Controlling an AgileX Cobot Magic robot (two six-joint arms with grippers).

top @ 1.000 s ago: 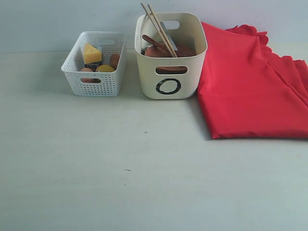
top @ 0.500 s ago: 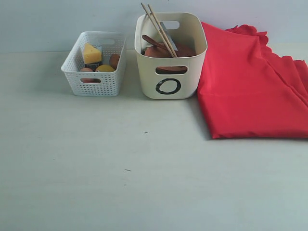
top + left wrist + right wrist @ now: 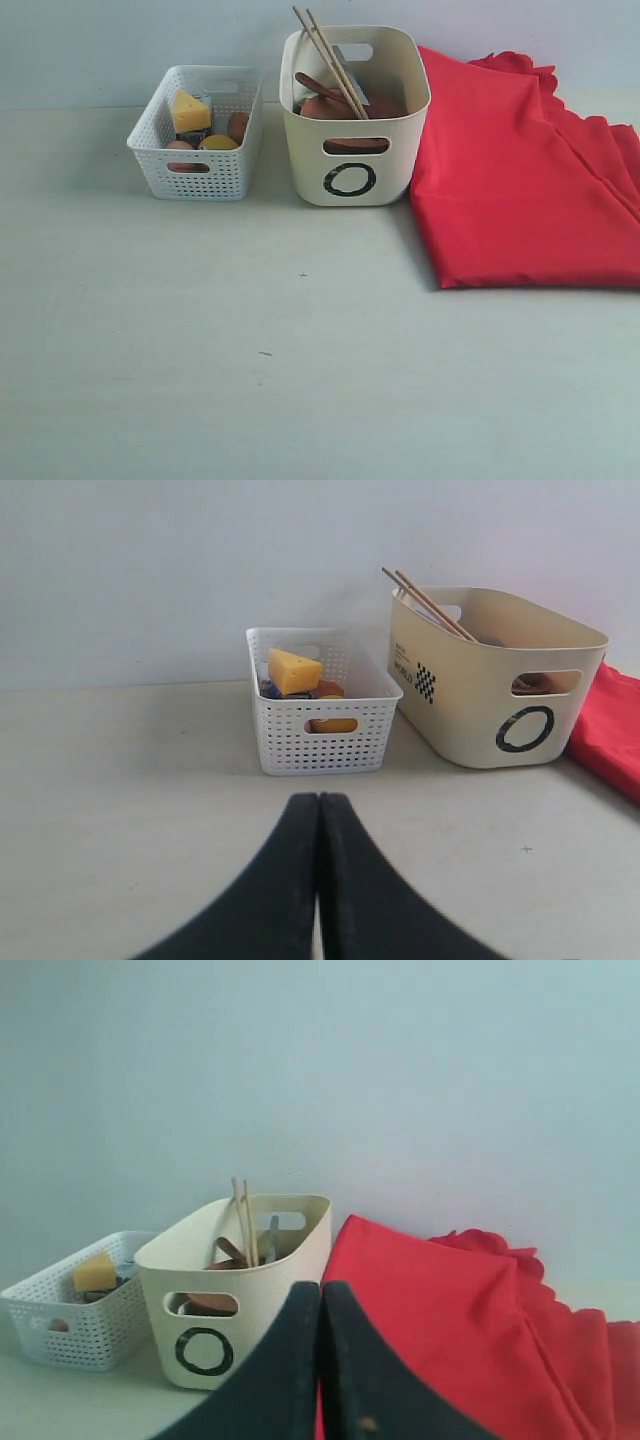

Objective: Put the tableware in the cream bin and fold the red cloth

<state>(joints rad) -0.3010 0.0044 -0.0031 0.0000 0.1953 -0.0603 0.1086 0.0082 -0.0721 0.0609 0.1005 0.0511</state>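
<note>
Nothing on the table has moved: my left gripper (image 3: 320, 800) and right gripper (image 3: 320, 1287) stay shut, empty; the smooth cream plastic bin (image 3: 355, 120) bears a black "O" (image 3: 327, 181), beside the scalloped red cloth (image 3: 520, 180)

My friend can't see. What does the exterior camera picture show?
A cream bin with chopsticks sticking out stands on a pale table, between a white lattice basket of food and a folded red cloth.

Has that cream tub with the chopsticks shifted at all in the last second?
No. The cream tub sits in the same spot, with the same gap to the white basket and the red cloth beside it as before.
</note>
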